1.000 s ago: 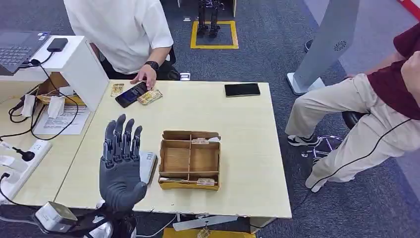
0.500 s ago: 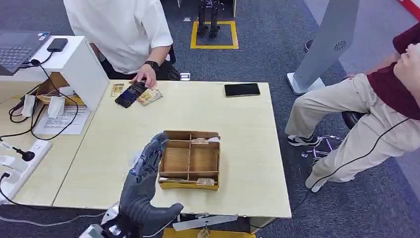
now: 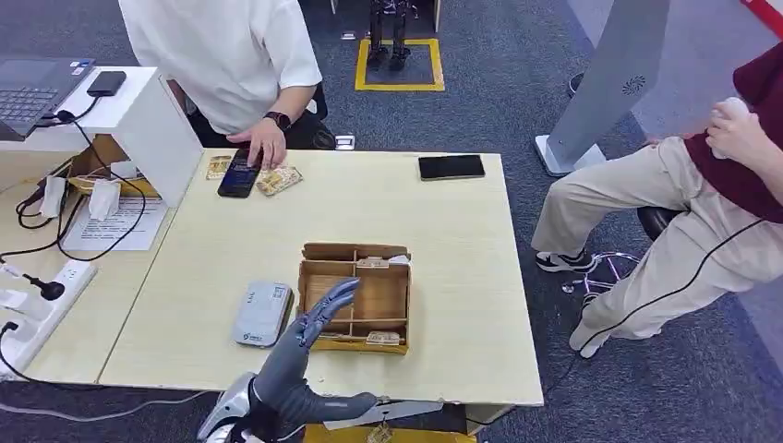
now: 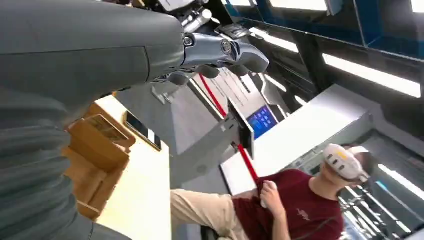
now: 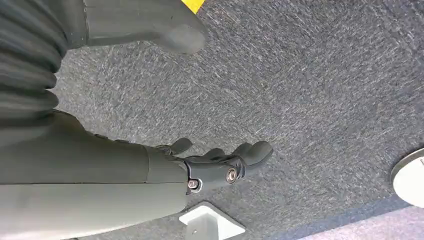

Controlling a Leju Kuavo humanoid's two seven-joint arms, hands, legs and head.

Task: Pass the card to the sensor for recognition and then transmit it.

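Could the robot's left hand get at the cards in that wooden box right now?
Probably yes: the left hand hovers open at the near edge of the wooden box, whose top is open, and nothing lies between it and the cards.

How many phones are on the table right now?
2: one phone under a person's hand at the far left edge, one black phone lying alone at the far right. None seem hidden.

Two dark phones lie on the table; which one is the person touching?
The phone at the far left corner, under the person's hand; the other phone lies alone.
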